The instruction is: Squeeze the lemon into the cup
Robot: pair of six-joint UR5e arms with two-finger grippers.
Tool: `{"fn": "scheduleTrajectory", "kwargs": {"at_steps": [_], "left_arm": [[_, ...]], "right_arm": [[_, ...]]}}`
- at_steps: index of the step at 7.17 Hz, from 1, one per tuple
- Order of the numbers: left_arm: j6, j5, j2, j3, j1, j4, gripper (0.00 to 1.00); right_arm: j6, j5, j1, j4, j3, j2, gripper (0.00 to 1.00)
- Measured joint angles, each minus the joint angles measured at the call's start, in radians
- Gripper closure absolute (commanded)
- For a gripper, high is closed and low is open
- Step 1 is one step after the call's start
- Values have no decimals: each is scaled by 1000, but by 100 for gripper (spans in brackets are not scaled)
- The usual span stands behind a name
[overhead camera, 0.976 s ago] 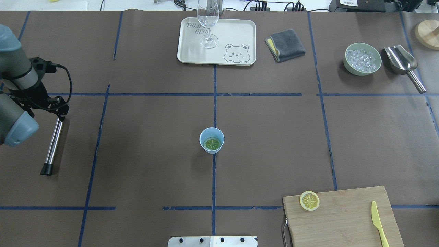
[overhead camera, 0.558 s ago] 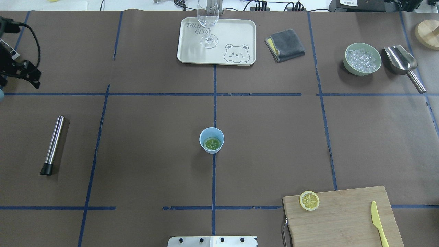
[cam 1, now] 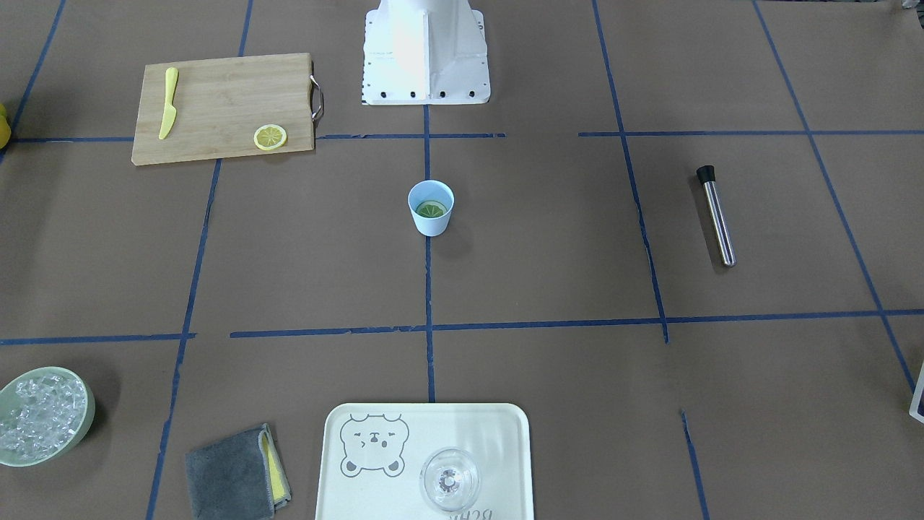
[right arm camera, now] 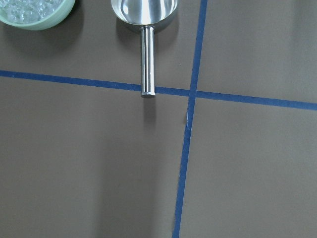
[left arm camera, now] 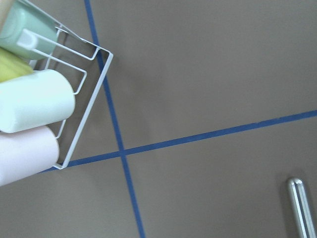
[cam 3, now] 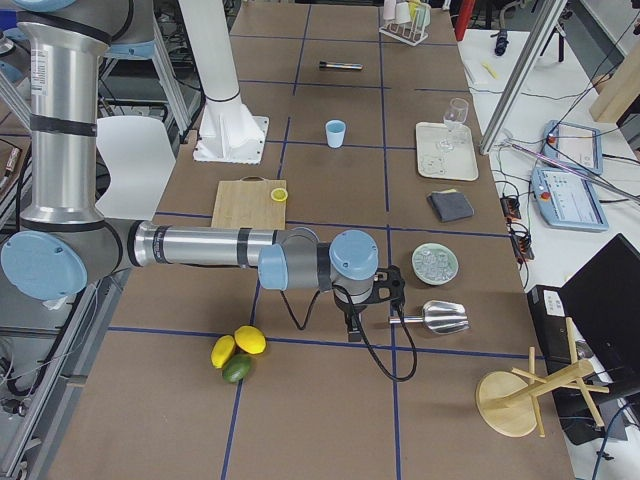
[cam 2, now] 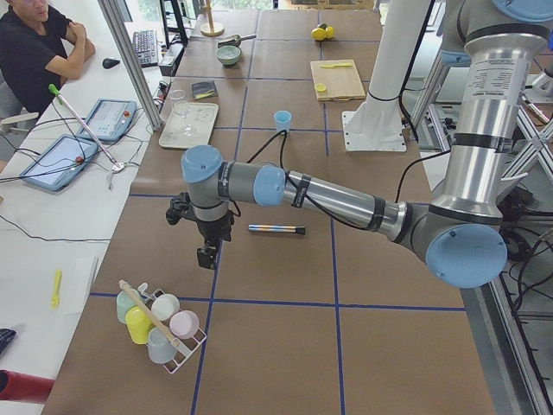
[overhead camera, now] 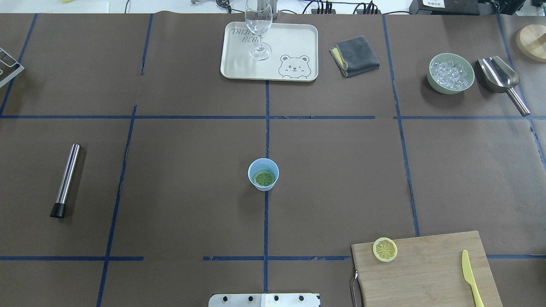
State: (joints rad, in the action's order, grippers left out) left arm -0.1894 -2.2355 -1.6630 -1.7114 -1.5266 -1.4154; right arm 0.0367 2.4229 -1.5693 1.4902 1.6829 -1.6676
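Note:
The light blue cup [overhead camera: 263,174] stands upright at the middle of the table, also in the front-facing view [cam 1: 431,207]. A green lime slice [overhead camera: 263,178] lies flat inside it. A lemon slice [overhead camera: 384,249] lies on the wooden cutting board [overhead camera: 426,273]. My left gripper [cam 2: 206,256] shows only in the exterior left view, far from the cup, near a rack of cups; I cannot tell if it is open or shut. My right gripper [cam 3: 351,330] shows only in the exterior right view, near the metal scoop; I cannot tell its state either.
A steel rod with a black tip [overhead camera: 65,180] lies at the left. A tray [overhead camera: 298,38] with a clear glass [overhead camera: 258,25], a grey cloth [overhead camera: 355,56], a bowl of ice [overhead camera: 451,73] and a scoop [overhead camera: 500,79] stand at the back. A yellow knife [overhead camera: 471,278] lies on the board.
My left arm has moved away from the steel rod, up and to the left, and out of the overhead view. The rod, cup and slices have not moved.

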Motion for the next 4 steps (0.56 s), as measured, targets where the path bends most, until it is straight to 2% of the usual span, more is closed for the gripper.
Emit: {"fn": "scheduleTrajectory", "kwargs": {"at_steps": [2,4], "left_arm": [[-49,-3,60,33,-43,-58,0],[-36,-11,66,71,-47,-73,0]], "right_arm": [[-13,11,0,5,3,7,0],[-50,38,0,5,10,10,0]]}}
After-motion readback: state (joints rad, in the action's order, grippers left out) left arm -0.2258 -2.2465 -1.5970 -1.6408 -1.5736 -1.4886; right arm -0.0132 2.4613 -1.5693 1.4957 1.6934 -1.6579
